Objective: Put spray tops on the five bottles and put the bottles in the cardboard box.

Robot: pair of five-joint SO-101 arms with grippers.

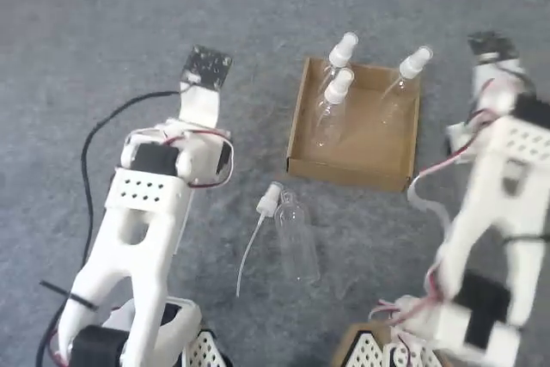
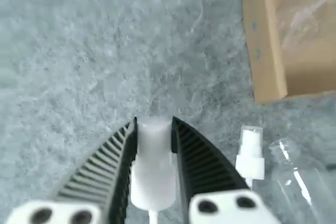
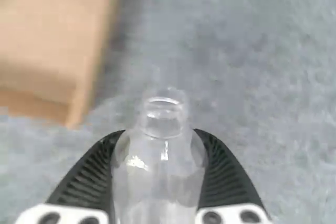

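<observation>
Closest to the near edge of the grey felt-covered surface [image 1: 103, 58], a clear plastic bottle with no top [image 1: 298, 242] lies on its side. A loose white spray top [image 1: 270, 202] lies just beside its neck, with a thin dip tube [image 1: 247, 255] trailing toward you. That bottle looks round and light, so it will likely roll if you sweep an arm low over it, and the tube could get dragged along.

Farther in, your left gripper [image 2: 153, 125] is clamped on a second white spray top [image 2: 152, 171], held by its head. Its tube shows between the jaws, so watch where the tip points. If it meets the rim instead of the opening, it may bend or push the bottle aside.

Toward the right edge, your right gripper [image 3: 157, 132] is closed around a clear open-necked bottle [image 3: 157, 177], near the side of the brown cardboard box [image 1: 348, 174]. Smooth plastic may twist in the jaws when you press a top on.

Toward the far edge, the box holds three capped clear bottles [image 1: 329, 113], two of their heads leaning over its far wall. Two more must fit, and a careless drop could knock those over or shift the box.
</observation>
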